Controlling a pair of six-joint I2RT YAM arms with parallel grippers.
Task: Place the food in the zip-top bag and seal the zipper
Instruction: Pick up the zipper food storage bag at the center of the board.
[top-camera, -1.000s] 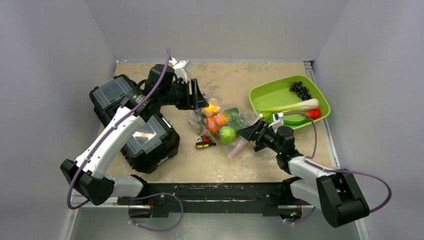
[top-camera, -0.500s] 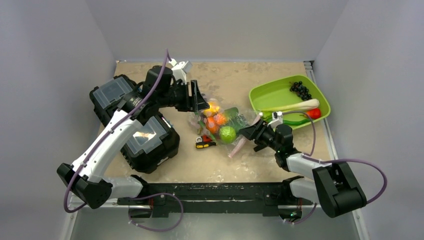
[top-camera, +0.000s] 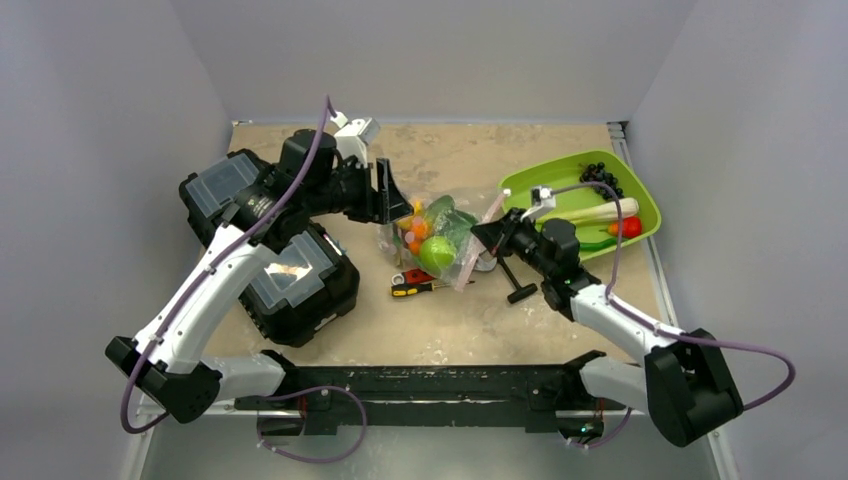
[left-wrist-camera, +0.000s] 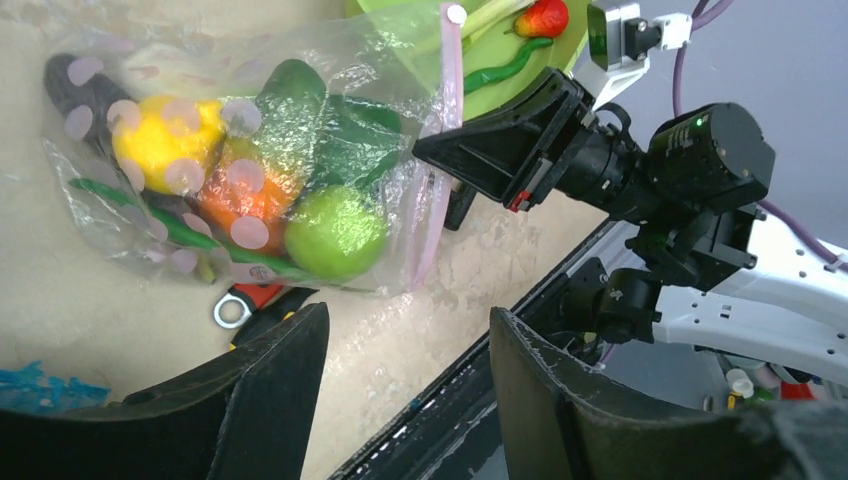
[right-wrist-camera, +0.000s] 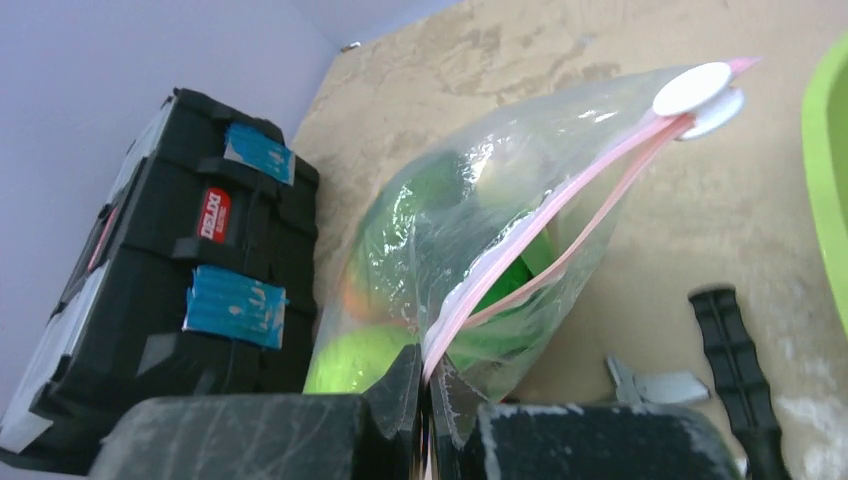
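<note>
One zip-top bag (top-camera: 432, 232); zipper (left-wrist-camera: 446, 90) runs near-far, pinched by right tool (top-camera: 482, 236)

The clear, thin plastic zip-top bag (left-wrist-camera: 330, 90) is glossy and crinkled, catching white glare. Its pinkish-red plastic zipper strip (right-wrist-camera: 560, 215) looks smooth and dull. Inside, the round green toy apple (left-wrist-camera: 335, 232) has a smooth, shiny skin. The lime-green plastic tray (top-camera: 560, 170) is smooth with a soft sheen. The black plastic toolbox (right-wrist-camera: 150, 260) is matt. The beige tabletop (right-wrist-camera: 480, 60) looks rough and mottled. The left gripper (left-wrist-camera: 408, 330) has matt black fingers (left-wrist-camera: 270, 390), scuffed pale along the edges.
</note>
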